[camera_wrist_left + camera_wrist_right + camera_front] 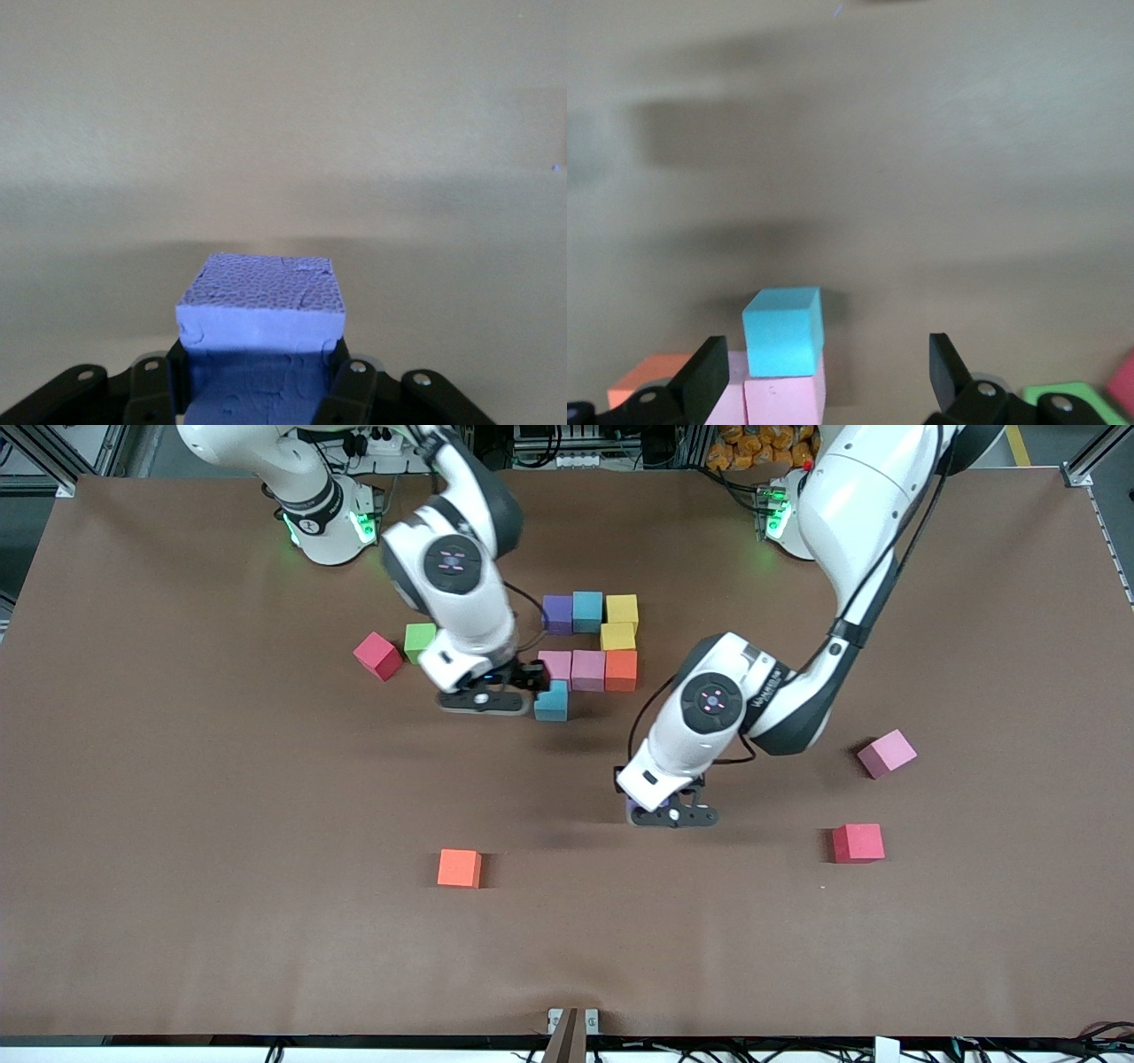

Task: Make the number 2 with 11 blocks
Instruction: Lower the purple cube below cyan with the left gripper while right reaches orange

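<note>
Notably pebbled foam on purple cube (262, 299), edges square.

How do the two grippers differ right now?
The left gripper is shut on a purple block; the right gripper is open and holds nothing. The left one is over bare table; the right one is at the blue block of the partly built digit. Both are raised, well above the table.

Open table (266, 921) around lone orange cube (459, 868)
</note>
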